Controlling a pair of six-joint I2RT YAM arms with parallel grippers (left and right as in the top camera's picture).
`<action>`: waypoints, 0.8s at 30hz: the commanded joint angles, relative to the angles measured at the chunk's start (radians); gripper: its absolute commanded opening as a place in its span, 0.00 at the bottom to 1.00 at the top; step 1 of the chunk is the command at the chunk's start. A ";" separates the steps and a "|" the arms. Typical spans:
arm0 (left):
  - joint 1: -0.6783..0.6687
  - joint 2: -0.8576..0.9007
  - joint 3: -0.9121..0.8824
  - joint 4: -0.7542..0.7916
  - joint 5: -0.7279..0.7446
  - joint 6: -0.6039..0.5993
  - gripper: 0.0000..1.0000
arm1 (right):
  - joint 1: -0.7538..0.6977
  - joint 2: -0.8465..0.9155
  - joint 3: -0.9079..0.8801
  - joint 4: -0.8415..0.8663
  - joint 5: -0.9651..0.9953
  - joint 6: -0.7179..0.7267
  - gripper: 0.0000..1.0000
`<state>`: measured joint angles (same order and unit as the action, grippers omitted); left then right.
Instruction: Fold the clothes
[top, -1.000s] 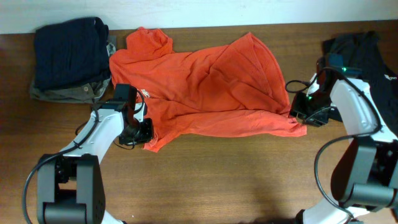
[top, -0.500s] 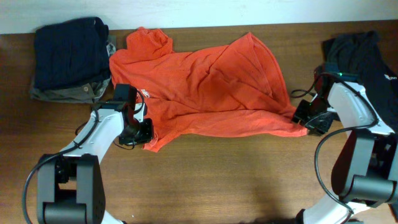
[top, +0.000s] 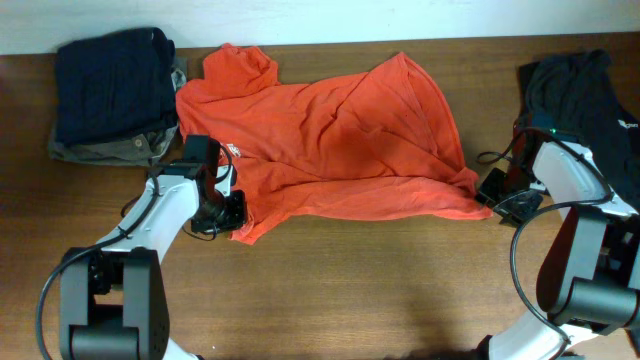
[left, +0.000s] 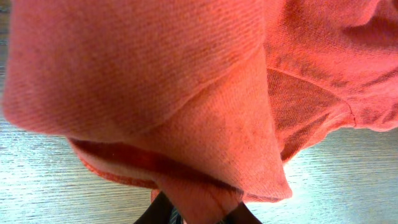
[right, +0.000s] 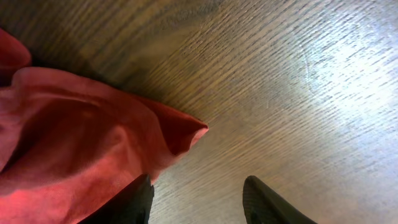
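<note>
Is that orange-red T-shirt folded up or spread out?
Mostly spread out, not folded: the orange-red cotton T-shirt sprawls rumpled and creased across the wooden table, with no neat folds.

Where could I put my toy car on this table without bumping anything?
The biggest bare patch of table is at the front, below the orange shirt, between the left arm and the right arm. The left edge below the folded pile is bare too. The back is crowded: pile, shirt and black cloth side by side.
</note>
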<state>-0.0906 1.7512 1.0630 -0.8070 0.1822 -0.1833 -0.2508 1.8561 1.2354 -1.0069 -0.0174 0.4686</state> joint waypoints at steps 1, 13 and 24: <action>0.000 0.005 -0.004 -0.005 -0.007 0.005 0.18 | 0.002 0.003 -0.009 0.024 -0.025 0.011 0.52; 0.000 0.005 -0.004 -0.005 -0.007 0.005 0.18 | 0.002 0.004 -0.009 0.062 -0.062 0.012 0.37; 0.000 0.005 -0.004 -0.009 -0.007 0.005 0.18 | 0.002 0.004 -0.053 0.107 -0.050 0.012 0.41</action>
<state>-0.0906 1.7512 1.0630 -0.8116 0.1822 -0.1833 -0.2508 1.8561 1.2015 -0.9073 -0.0757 0.4717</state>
